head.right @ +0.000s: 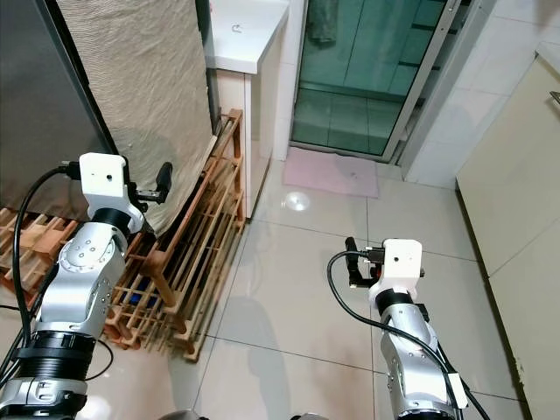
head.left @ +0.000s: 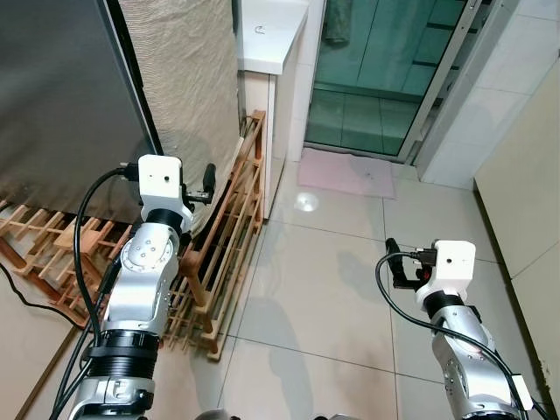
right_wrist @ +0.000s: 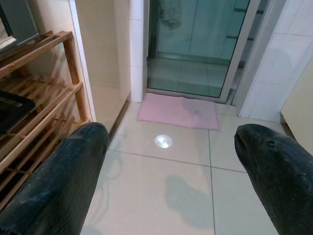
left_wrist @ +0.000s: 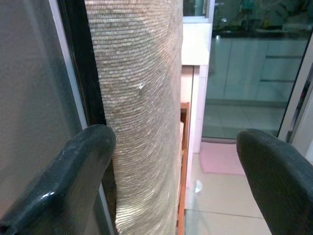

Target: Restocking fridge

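Fridge (head.left: 61, 96), dark and glossy, is seen at the left, its side draped with a beige textured cloth (head.left: 184, 79), above a low wooden rack (head.left: 219, 254) on the tiled floor (head.left: 332, 289). The left gripper (left_wrist: 176, 171) is held spread and empty just beside the cloth-covered edge. The right gripper (right_wrist: 171, 176) is likewise held apart, grasping nothing, over the floor, well apart from a pink mat (head.left: 350, 171) laid before a glass door (head.left: 385, 70).

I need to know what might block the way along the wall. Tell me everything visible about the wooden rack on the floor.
The wooden rack is a slatted shelf unit of light reddish-brown wood with several tiers of thin bars between thicker rails. It stands upright on the tiled floor, beside the white cabinet and the textured beige panel. More slatted wooden pieces lie flat beside it. The left pincer hangs above it, apart from it.
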You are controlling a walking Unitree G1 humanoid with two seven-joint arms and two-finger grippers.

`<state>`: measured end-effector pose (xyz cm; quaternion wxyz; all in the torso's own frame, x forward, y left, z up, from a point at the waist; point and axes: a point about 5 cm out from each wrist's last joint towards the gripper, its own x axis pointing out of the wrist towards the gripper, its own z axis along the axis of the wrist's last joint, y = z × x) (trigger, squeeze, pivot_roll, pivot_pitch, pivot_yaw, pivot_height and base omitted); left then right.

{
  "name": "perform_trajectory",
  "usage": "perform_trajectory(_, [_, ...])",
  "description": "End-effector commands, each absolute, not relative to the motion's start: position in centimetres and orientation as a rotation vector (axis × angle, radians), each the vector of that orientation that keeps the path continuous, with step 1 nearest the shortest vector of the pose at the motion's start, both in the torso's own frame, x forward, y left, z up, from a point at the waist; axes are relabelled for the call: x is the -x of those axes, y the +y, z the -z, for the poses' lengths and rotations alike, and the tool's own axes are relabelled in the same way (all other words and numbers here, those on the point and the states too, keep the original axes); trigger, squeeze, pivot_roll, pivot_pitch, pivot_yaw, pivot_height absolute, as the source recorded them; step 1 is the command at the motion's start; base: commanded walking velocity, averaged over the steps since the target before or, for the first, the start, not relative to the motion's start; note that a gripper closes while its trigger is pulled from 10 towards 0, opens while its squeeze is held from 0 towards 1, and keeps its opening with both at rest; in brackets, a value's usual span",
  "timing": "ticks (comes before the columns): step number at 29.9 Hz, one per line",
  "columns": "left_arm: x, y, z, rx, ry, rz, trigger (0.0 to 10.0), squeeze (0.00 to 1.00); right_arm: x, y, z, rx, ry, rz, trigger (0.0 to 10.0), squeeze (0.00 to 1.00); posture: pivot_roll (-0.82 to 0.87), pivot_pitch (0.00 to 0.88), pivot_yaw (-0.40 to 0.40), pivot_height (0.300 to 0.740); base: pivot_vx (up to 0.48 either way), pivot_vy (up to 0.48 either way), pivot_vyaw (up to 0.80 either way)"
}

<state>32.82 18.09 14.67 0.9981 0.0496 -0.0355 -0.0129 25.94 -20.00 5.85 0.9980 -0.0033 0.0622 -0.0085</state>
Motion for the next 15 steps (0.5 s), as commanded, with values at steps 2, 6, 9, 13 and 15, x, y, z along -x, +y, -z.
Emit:
perform_trajectory(2, [-33.5, 17.9, -15.3, -0.111, -0.093, 0.018, 10.0, 0.00, -25.9, -20.4, -6.1, 0.015, 0.110, 0.031, 10.0, 0.00, 0.02, 0.000, -0.032, 0.740, 0.000, 0.000, 0.00])
perform_trajectory(6, [-33.7, 17.7, -15.4, -0.111, -0.095, 0.021, 10.0, 0.00, -25.9, -20.4, -6.0, 0.016, 0.111, 0.033, 10.0, 0.00, 0.02, 0.000, -0.031, 0.740, 0.000, 0.000, 0.00])
perform_trajectory(9, [-33.9, 17.6, -15.3, -0.119, -0.094, 0.009, 10.0, 0.00, -25.8, -20.5, -6.0, 0.017, 0.112, 0.036, 10.0, 0.00, 0.01, 0.000, -0.029, 0.740, 0.000, 0.000, 0.00])
perform_trajectory(13, [-34.0, 18.5, -15.3, -0.123, -0.093, -0.026, 10.0, 0.00, -25.8, -20.5, -6.0, 0.019, 0.114, 0.039, 10.0, 0.00, 0.01, 0.000, -0.028, 0.740, 0.000, 0.000, 0.00])
perform_trajectory(15, [-33.9, 18.9, -15.3, -0.128, -0.091, -0.039, 10.0, 0.00, -25.7, -20.6, -5.9, 0.019, 0.115, 0.039, 10.0, 0.00, 0.02, 0.000, -0.029, 0.740, 0.000, 0.000, 0.00])
